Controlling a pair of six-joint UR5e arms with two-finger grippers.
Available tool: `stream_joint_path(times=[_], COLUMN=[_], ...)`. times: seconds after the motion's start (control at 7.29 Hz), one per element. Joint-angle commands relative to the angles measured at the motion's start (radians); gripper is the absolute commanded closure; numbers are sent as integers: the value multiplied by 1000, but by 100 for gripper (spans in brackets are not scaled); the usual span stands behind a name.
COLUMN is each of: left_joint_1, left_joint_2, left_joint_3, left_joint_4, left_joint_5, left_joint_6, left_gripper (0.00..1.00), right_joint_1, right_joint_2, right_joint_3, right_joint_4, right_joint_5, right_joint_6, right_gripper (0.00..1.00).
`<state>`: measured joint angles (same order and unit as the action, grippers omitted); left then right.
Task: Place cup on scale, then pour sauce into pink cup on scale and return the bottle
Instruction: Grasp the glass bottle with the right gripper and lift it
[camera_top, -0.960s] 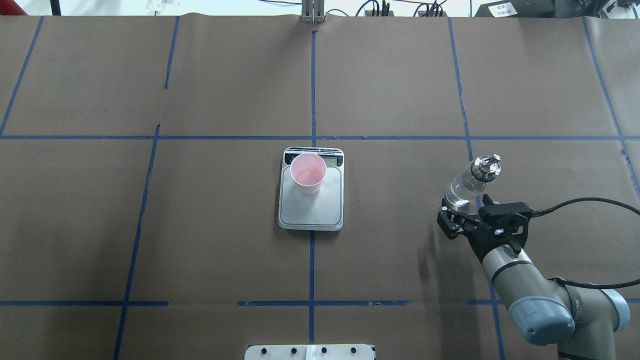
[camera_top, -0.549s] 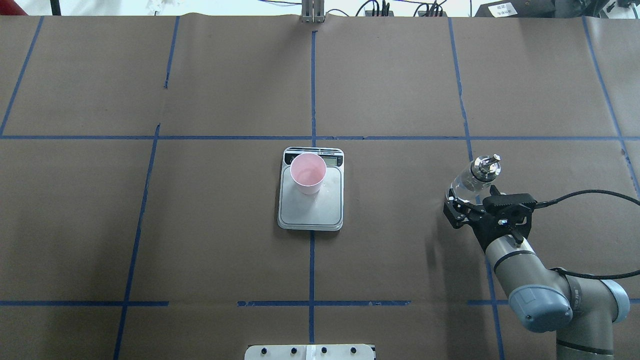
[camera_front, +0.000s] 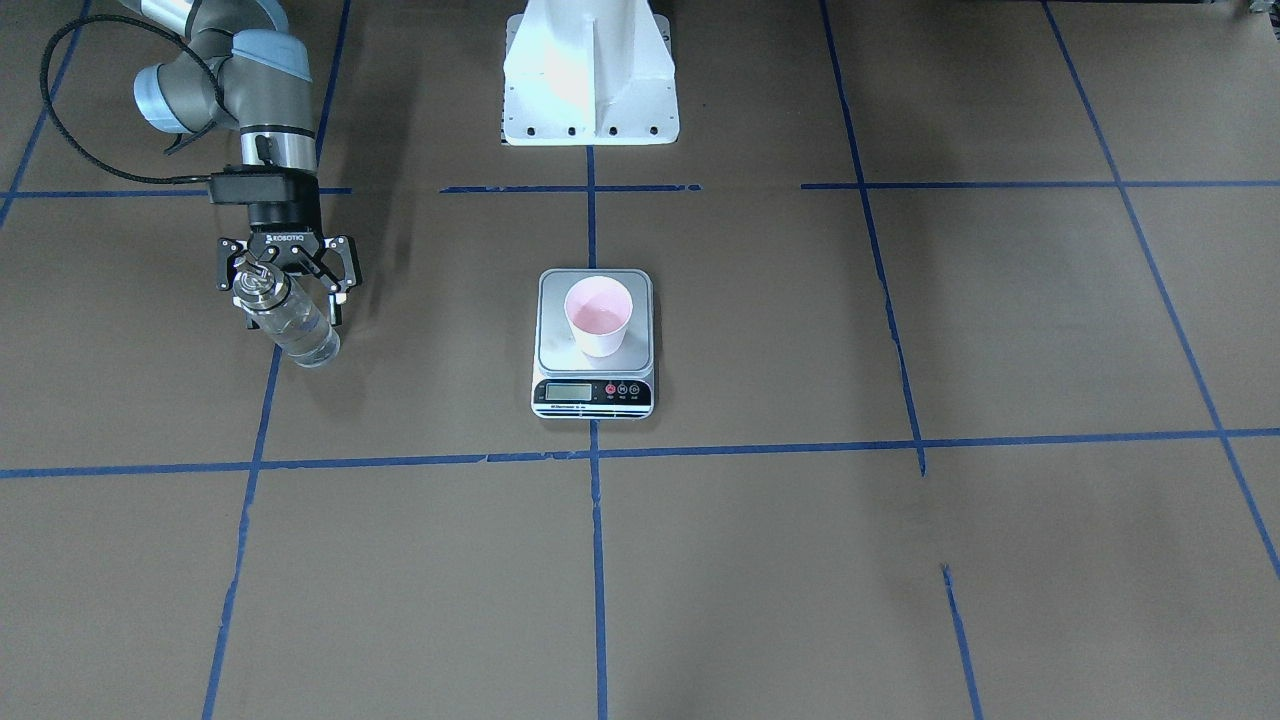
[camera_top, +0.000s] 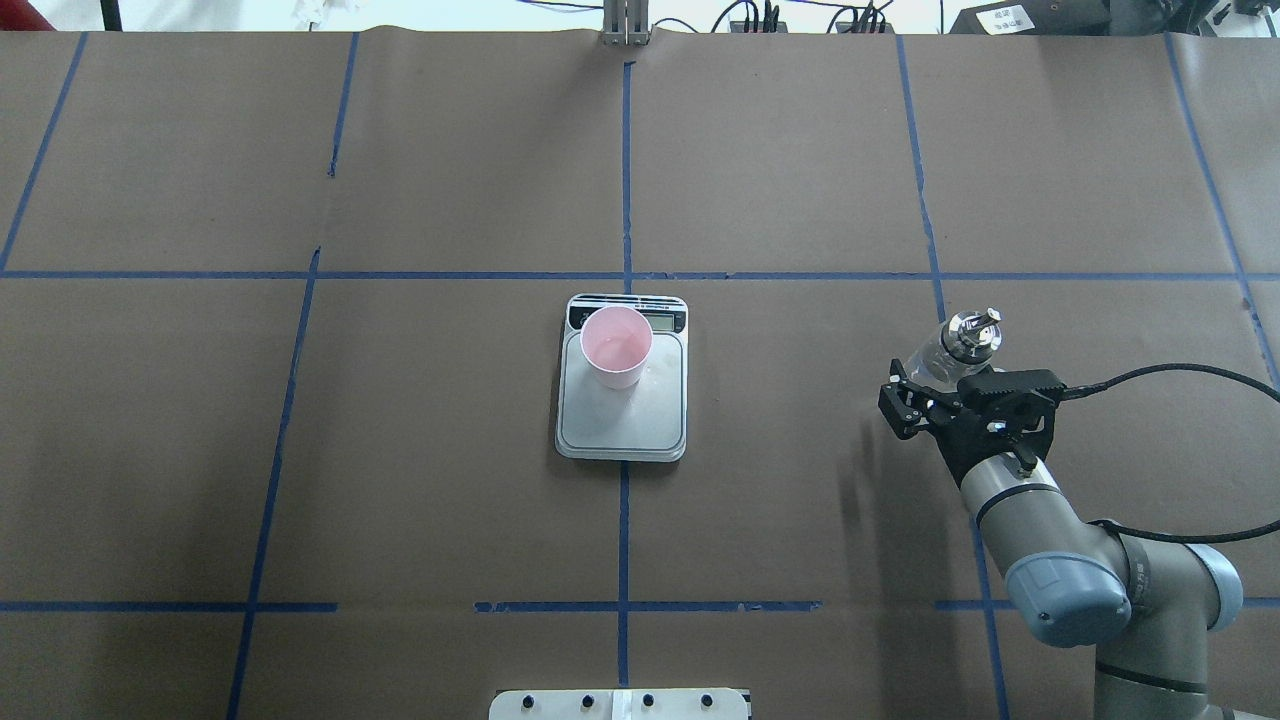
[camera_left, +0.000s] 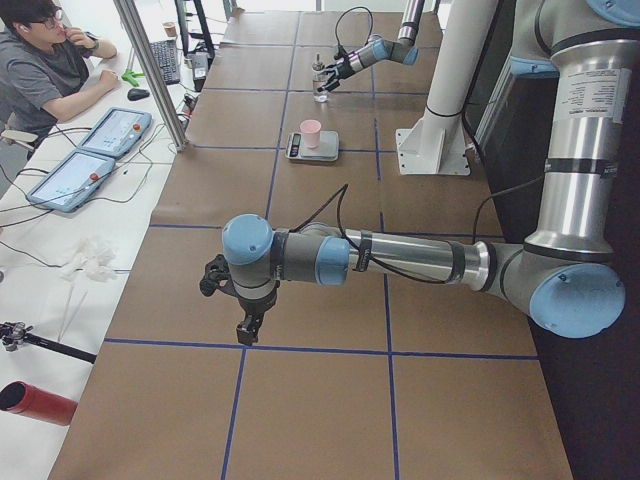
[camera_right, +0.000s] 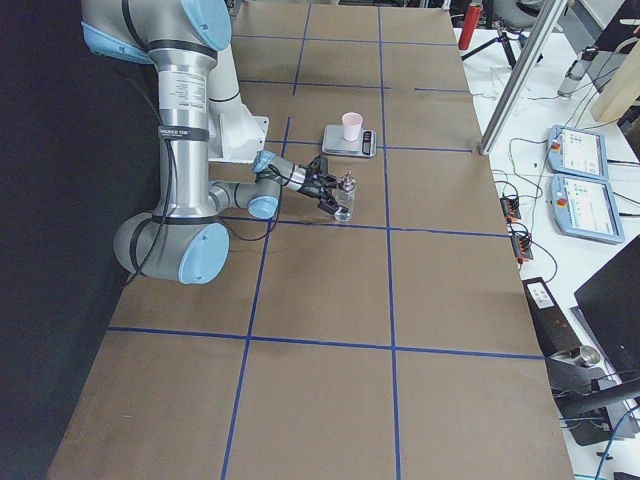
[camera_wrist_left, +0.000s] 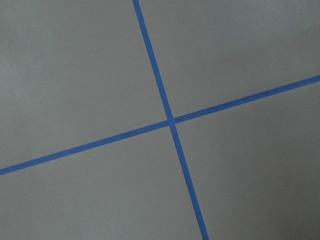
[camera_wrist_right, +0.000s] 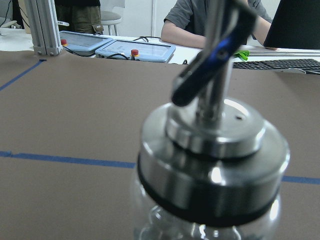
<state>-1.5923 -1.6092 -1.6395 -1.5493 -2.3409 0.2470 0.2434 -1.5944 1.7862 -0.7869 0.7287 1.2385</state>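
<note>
The pink cup (camera_top: 616, 345) stands upright on the back half of the scale (camera_top: 622, 428), near its display, at the table's middle. To the right stands the clear glass bottle (camera_top: 950, 350) with its silver pourer cap, and clear sauce shows in its lower part (camera_front: 310, 345). My right gripper (camera_top: 935, 388) is open, its fingers spread wide on either side of the bottle's body. The cap of the bottle (camera_wrist_right: 212, 165) fills the right wrist view. My left gripper (camera_left: 245, 322) shows only in the exterior left view, and it is open.
The robot's white base (camera_front: 590, 75) stands in front of the scale. Blue tape lines cross the brown table (camera_wrist_left: 170, 121). A person (camera_left: 40, 60) sits at the far side by two tablets (camera_left: 90, 150). A black cable (camera_top: 1180, 375) trails from my right wrist.
My right gripper has moved forward to the bottle, so its open fingers now flank the bottle's body. Bottle, cup and scale have not moved.
</note>
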Motion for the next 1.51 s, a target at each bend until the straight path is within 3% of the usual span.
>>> stream_joint_path(times=[0.0,0.14,0.27,0.55,1.1,1.23,1.37], left_joint_1=[0,0,0,0,0,0,0], left_joint_2=[0,0,0,0,6,6,8], left_joint_3=[0,0,0,0,0,0,-2], left_joint_4=[0,0,0,0,2,0,8], left_joint_5=[0,0,0,0,0,0,0], left_joint_6=[0,0,0,0,0,0,0], left_gripper=[0,0,0,0,0,0,0], right_joint_1=[2,5,7,11,42,63,76], right_joint_2=[5,5,5,5,34,124,160], right_joint_3=[-4,-4,-4,7,51,45,42], right_joint_4=[0,0,0,55,55,49,35], right_joint_5=[-9,-11,-20,-46,-37,-37,-32], right_joint_6=[9,4,4,-8,-303,-456,-470], right_gripper=[22,95,100,100,100,100,100])
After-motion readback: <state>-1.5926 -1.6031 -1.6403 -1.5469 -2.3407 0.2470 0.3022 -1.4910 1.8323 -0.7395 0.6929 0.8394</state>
